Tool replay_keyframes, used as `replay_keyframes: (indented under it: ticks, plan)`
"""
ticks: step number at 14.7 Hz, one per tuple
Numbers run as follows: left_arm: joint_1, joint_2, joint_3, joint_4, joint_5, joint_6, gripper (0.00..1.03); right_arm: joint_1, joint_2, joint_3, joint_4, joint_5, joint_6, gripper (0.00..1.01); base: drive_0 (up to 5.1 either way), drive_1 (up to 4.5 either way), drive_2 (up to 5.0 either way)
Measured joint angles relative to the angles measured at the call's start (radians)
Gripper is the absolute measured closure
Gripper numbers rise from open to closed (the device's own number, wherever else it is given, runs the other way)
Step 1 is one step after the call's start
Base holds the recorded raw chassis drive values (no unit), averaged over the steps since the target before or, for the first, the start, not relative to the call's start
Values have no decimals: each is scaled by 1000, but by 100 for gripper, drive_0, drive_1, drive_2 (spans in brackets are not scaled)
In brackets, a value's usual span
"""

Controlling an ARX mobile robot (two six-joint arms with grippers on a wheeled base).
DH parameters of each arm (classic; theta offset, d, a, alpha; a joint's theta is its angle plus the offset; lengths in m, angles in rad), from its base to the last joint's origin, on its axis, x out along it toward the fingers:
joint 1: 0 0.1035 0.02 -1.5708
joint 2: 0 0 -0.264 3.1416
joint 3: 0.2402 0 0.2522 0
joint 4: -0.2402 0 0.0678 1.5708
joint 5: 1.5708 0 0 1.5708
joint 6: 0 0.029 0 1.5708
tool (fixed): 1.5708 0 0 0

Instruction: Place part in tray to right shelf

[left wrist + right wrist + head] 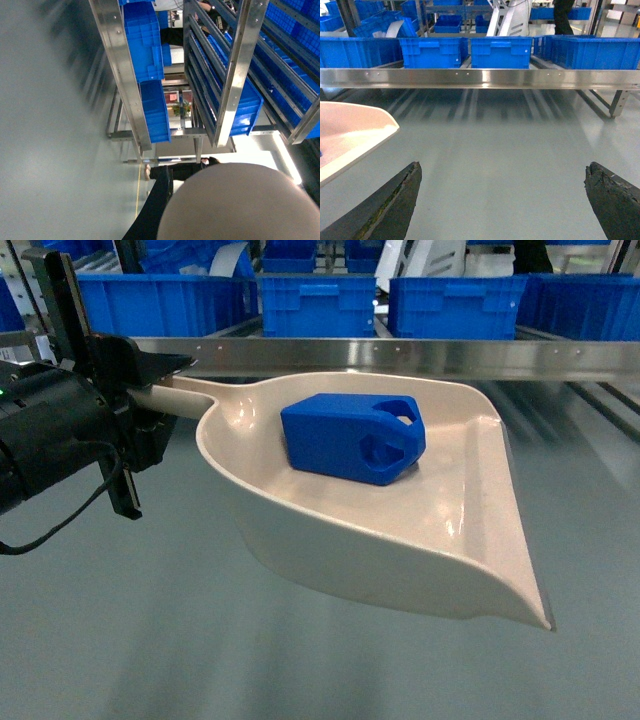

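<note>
— Where is the part (352,437) sitting?

— Inside the tray (440,550), on its flat bottom toward the back wall, lying with the tapered, holed end pointing to the right of the head view. It touches nothing but the tray floor.

— And the tray itself?

— Up in the air above the grey floor (200,640), its wide lip slanting toward the lower right. The left pincer (150,380) is clamped on the tray's handle at the left of the head view. The left wrist camera shows only the tray's rounded pale underside (245,205) filling the lower right corner.

— What about the other arm?

— The right pincer (502,200) is spread wide, with nothing between its dark fingers (395,205). From its camera a corner of the tray (355,135) shows at the left edge, well clear of the fingers.

— How does the right shelf (420,357) stand relative to all this?

— Its steel front rail runs across behind the tray in the head view, and the tray is in front of the rail, not on it. Large blue crates (455,305) sit in a row behind that rail. The floor and the frame under the rail look streaked with blur.
</note>
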Motion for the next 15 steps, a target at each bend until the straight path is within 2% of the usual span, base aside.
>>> replay_keyframes:
  ticks: [14, 15]
  plan:
    - [0, 1, -1, 0, 0, 0, 90, 0, 0, -1, 1, 0, 0, 3, 0, 0, 0]
    - [0, 0, -1, 1, 2, 0, 90, 0, 0, -1, 2, 0, 0, 3, 247, 226, -513]
